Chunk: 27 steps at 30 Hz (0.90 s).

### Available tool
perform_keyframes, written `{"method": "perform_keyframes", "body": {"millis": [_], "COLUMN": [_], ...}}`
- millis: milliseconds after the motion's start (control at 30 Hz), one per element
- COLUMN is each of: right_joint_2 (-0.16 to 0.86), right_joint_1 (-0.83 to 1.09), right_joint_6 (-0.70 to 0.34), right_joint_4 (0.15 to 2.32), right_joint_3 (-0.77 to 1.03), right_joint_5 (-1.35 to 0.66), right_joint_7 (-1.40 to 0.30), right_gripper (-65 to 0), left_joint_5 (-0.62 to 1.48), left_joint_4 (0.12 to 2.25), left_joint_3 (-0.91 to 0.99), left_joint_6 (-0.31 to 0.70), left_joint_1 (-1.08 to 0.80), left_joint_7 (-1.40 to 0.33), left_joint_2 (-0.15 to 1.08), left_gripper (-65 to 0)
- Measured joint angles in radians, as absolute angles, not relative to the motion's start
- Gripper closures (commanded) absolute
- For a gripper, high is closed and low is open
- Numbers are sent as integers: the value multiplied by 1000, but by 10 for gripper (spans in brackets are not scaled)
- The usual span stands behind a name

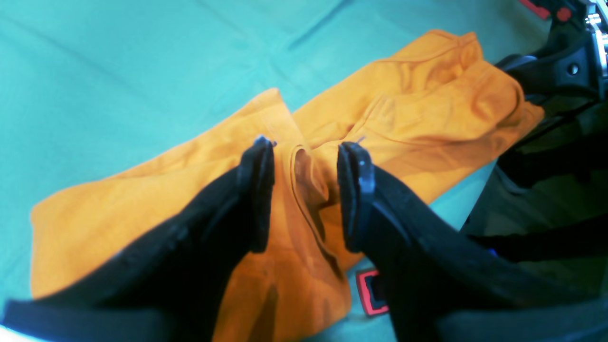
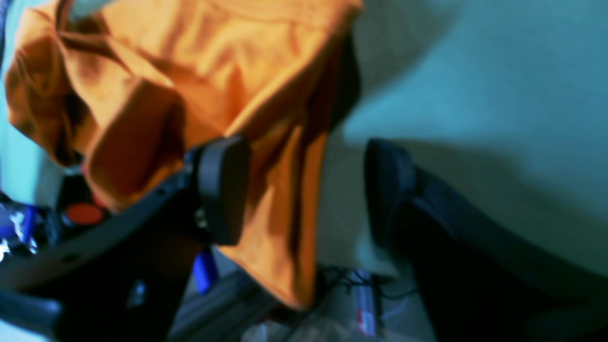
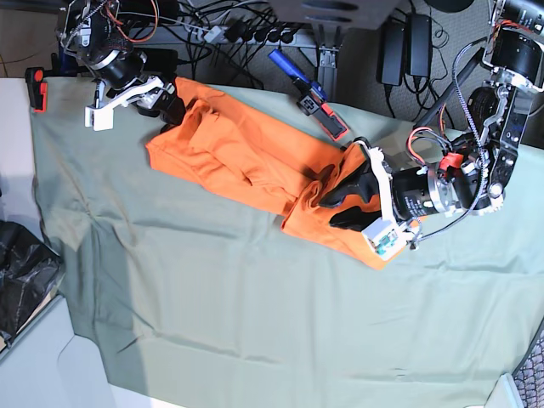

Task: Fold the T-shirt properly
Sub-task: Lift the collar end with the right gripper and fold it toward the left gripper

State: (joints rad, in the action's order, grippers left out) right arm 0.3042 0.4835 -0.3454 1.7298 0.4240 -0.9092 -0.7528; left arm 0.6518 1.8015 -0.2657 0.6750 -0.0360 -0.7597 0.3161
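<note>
Sprawling rumpled between both parted grippers, left gripper (image 1: 304,147) and right gripper (image 2: 306,190), the orange T-shirt (image 3: 255,157) lies beneath them on sage-green cloth (image 3: 212,289).

Wrist views blurred, teal-tinted; base view evenly lit, sharp.

Sage-green cloth (image 3: 212,289) covers the tabletop (image 3: 13,153), red clamp (image 3: 36,87) upper left, blue-red clamp (image 3: 310,92) top center, black bag (image 3: 21,276) lower left.
</note>
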Motion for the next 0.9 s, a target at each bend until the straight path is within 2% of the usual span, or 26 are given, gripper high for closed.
{"method": "perform_keyframes", "body": {"millis": [167, 433, 500, 600, 667, 900], "right_joint_2": [245, 224, 224, 224, 224, 224], "right_joint_1": [422, 408, 408, 407, 407, 407], "right_joint_6": [-345, -346, -346, -346, -346, -346], "right_joint_4": [1729, 1729, 1729, 1729, 1729, 1729], "right_joint_3": [422, 421, 421, 421, 421, 421], "right_joint_5": [-909, -904, -904, -905, -904, -841], "right_joint_7": [-764, -762, -760, -744, -732, -710], "right_gripper": [-386, -383, -315, -116, -14, 0], "left_joint_5": [652, 650, 650, 650, 650, 650], "left_joint_4": [1802, 1802, 1802, 1802, 1802, 1802], "left_joint_3": [-266, -264, -264, -264, -264, -264], "left_joint_6": [675, 675, 675, 675, 675, 675], "left_joint_1": [-37, -55, -55, -55, -55, -55], "left_joint_7": [-760, -760, -759, -760, -760, -759], "left_joint_2": [316, 316, 316, 316, 316, 316], "left_gripper": [-258, -258, -258, -258, -258, -258]}}
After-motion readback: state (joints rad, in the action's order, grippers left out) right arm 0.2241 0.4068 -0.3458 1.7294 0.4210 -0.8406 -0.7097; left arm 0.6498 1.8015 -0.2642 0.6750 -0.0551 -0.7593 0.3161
